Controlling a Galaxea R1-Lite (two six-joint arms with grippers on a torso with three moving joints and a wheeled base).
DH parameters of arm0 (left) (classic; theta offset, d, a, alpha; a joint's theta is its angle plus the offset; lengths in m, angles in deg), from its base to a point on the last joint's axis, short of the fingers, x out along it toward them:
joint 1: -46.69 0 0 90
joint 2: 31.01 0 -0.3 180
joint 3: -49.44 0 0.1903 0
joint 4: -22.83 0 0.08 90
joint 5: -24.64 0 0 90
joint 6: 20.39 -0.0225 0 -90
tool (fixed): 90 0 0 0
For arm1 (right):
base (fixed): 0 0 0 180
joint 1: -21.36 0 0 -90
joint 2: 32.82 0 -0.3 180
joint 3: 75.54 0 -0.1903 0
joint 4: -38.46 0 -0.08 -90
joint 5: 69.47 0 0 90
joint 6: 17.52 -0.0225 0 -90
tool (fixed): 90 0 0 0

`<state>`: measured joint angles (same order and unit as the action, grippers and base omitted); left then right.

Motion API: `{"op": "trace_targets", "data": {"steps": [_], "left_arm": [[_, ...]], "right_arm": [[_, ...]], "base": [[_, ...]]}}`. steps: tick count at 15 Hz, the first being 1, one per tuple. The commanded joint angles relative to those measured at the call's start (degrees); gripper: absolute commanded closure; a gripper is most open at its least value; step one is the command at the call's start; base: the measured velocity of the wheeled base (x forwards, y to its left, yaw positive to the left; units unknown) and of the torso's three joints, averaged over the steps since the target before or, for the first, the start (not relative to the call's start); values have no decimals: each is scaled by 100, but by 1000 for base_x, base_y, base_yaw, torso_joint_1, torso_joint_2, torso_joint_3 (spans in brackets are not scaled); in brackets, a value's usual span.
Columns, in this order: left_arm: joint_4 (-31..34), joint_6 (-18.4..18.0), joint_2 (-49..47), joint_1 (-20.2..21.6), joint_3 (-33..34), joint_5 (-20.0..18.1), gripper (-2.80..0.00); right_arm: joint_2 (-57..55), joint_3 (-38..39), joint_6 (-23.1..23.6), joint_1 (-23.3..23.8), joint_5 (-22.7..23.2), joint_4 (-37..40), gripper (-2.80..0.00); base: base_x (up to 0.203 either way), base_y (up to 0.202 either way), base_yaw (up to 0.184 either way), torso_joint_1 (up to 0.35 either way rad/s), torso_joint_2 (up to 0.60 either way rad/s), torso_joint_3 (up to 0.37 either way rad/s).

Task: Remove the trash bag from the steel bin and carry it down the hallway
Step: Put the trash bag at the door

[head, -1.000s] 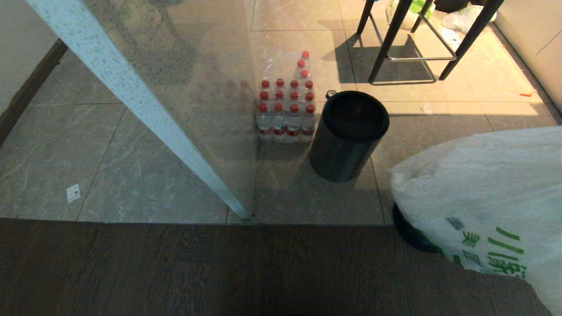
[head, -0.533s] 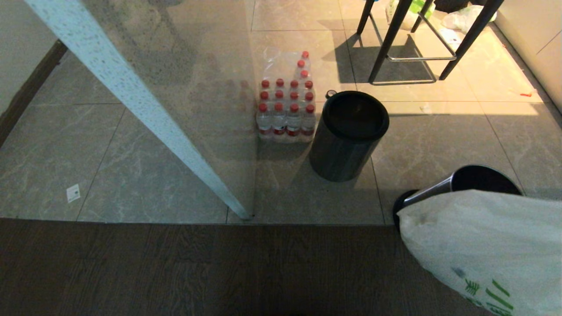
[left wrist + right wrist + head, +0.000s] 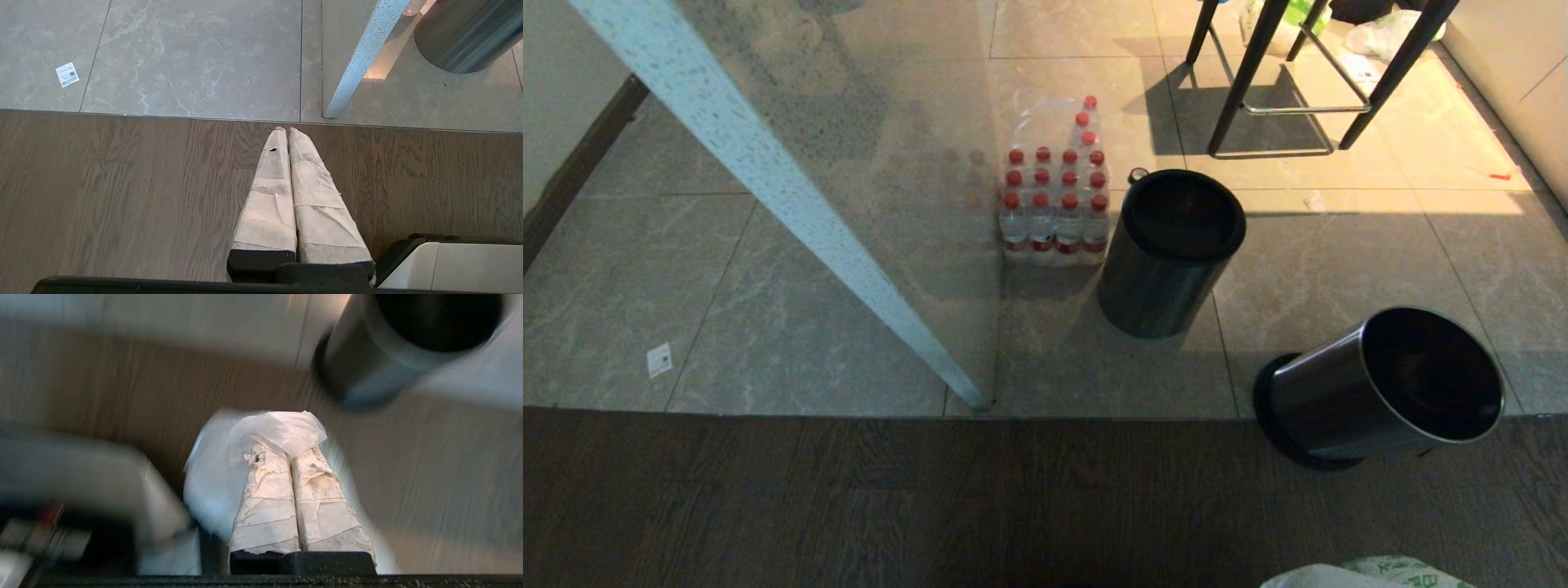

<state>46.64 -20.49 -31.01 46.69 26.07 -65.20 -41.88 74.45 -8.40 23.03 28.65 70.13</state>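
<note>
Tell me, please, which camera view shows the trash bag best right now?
The right wrist view: the trash bag is bunched at the tips of the shut right pincer and hangs below it. The head view catches only a sliver at its bottom edge. The left wrist view shows none of it.

Left hand (image 3: 288, 131): two long tapering fingers (image 3: 269, 192) wrapped in off-white creased tape, one with a small dark hole near its tip, set in a black block base. Beside the base sits a white panel (image 3: 457, 265) with a black edge. Right hand (image 3: 291, 451): the same taped fingers (image 3: 265, 506), their wrap more wrinkled and soiled, on a black base.
</note>
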Motion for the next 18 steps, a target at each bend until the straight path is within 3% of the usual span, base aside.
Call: {"op": "trace_targets", "data": {"steps": [1,3,4,6,18], "left_arm": [[0,1,0,0,0,2,0],[0,1,0,0,0,2,0],[0,1,0,0,0,2,0],[0,1,0,0,0,2,0],[-9,54,0,0,0,11,0]], "right_arm": [[892,328,-78,-95,-147,-460,0],[929,652,-443,-117,-672,-1278,0],[918,666,-754,-122,-777,-1127,0],[907,610,-577,-130,-765,-640,0],[906,665,-622,-122,-776,-847,0]], "base": [[0,0,0,0,0,0],[0,0,0,0,0,0],[0,0,0,0,0,0],[0,0,0,0,0,0],[0,0,0,0,0,0]]}}
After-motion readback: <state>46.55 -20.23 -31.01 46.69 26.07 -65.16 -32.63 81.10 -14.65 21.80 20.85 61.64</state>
